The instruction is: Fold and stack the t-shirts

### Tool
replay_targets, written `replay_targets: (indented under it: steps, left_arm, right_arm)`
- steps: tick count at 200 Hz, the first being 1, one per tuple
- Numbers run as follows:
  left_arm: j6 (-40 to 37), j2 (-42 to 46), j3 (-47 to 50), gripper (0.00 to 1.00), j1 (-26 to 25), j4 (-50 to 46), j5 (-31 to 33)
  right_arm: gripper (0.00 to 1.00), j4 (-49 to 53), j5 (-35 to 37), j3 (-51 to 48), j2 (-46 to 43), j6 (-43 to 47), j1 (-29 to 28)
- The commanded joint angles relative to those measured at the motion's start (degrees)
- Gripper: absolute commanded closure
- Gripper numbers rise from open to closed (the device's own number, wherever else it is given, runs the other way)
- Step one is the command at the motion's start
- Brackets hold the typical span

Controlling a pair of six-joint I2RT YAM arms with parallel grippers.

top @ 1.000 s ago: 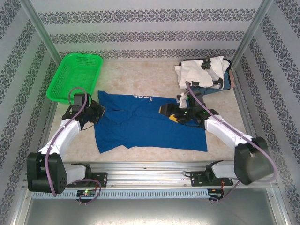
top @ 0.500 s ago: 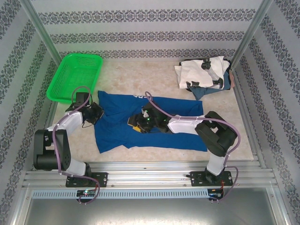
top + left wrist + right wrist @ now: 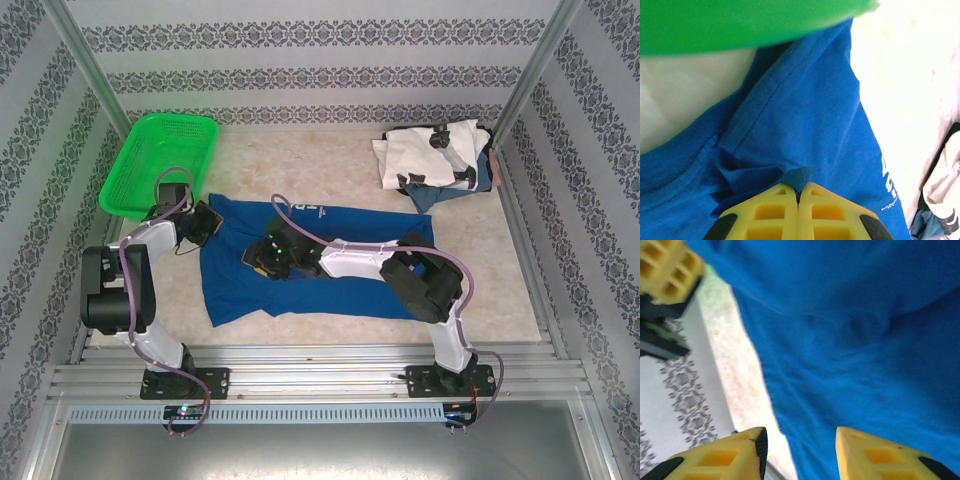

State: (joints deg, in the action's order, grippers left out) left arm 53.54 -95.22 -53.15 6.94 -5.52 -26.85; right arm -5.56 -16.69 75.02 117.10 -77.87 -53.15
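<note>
Early days here: the royal-blue cloth t-shirt with white lettering [image 3: 300, 290] lies spread, unfolded, on the pale speckled counter [image 3: 300, 165], left fingers [image 3: 770, 215] pinching its edge near the sleeve, right fingers [image 3: 875, 455] spread above its middle, white black-marked t-shirt [image 3: 430, 148] already heaped back-right.

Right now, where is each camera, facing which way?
Top external: above and behind, facing down at the table; left arm, right arm show.
Left wrist: on the left arm, facing shut left fingers pinching the blue t-shirt.
Right wrist: on the right arm, facing that shirt past parted right fingers.
Shared: the blue t-shirt.
</note>
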Motion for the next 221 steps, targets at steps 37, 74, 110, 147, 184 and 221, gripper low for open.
replay_targets:
  steps: [37, 74, 110, 147, 184, 221]
  left_arm:
    - [-2.0, -1.4, -1.1, 1.00, 1.5, 3.0, -2.9]
    - [-2.2, -1.0, -0.8, 1.00, 1.6, 3.3, -3.9]
    - [-2.6, -0.8, 0.1, 1.00, 1.7, 3.5, -4.6]
    - [-2.7, -0.5, 0.9, 1.00, 1.9, 3.9, -5.3]
    - [-3.0, 0.1, 1.5, 1.00, 2.5, 3.9, -6.0]
    - [-2.4, 0.3, 1.9, 1.00, 2.6, 4.5, -6.4]
  right_arm:
    - [0.53, 8.9, 6.1, 5.7, 3.7, -1.0, -0.5]
    - [0.52, 9.6, 7.3, 7.7, 6.1, -2.1, -0.4]
    - [0.52, 9.7, 8.9, 9.4, 7.5, -2.7, 0.1]
    - [0.54, 12.0, 9.3, 12.8, 9.3, -2.8, 0.7]
    - [0.56, 14.2, 9.5, 14.1, 10.3, -3.1, 1.0]
    - [0.59, 16.0, 8.8, 15.8, 11.8, -3.2, 1.3]
